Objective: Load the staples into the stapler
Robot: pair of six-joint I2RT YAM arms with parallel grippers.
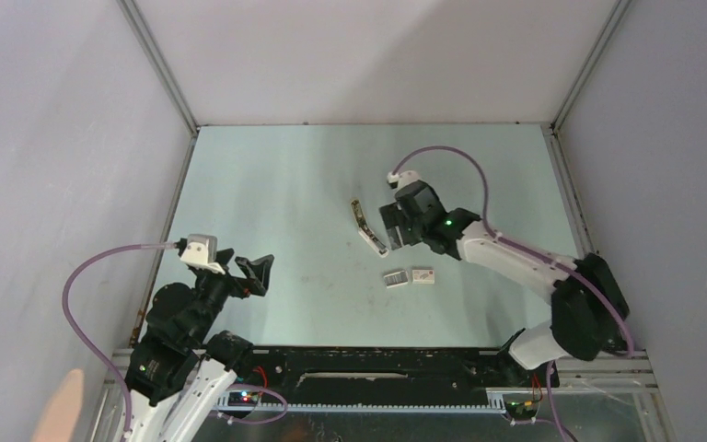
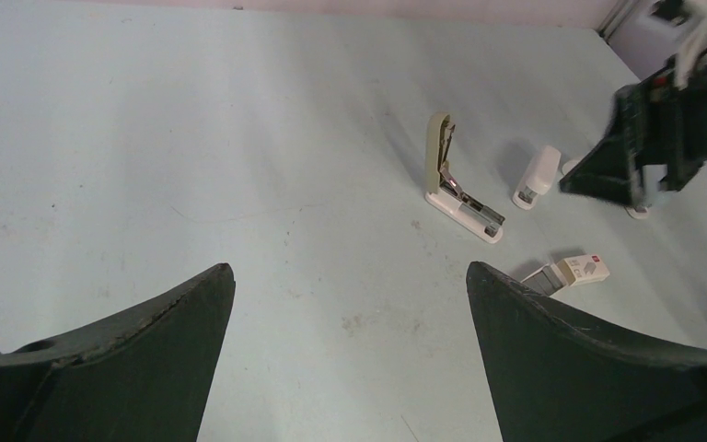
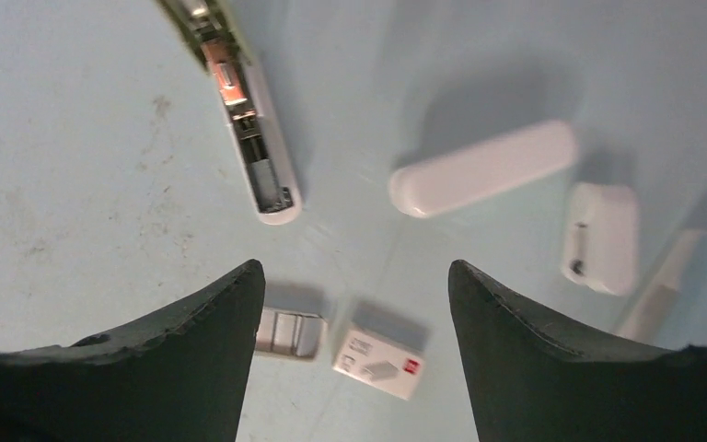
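Observation:
The stapler (image 1: 365, 225) lies swung open in the middle of the table, its metal staple channel showing in the right wrist view (image 3: 250, 138) and the left wrist view (image 2: 458, 189). The staples (image 1: 393, 277), a small grey striped block, lie in front of it, next to a white box (image 1: 423, 275). In the right wrist view the staples (image 3: 290, 333) and the box (image 3: 379, 361) lie below my open, empty right gripper (image 3: 354, 269), which hovers just right of the stapler (image 1: 392, 224). My left gripper (image 1: 258, 274) is open and empty, far to the left (image 2: 350, 269).
Two white plastic pieces lie right of the stapler: an oblong one (image 3: 483, 168) and a shorter one (image 3: 600, 237). The oblong one also shows in the left wrist view (image 2: 536, 177). Grey walls enclose the table (image 1: 267, 184) on three sides.

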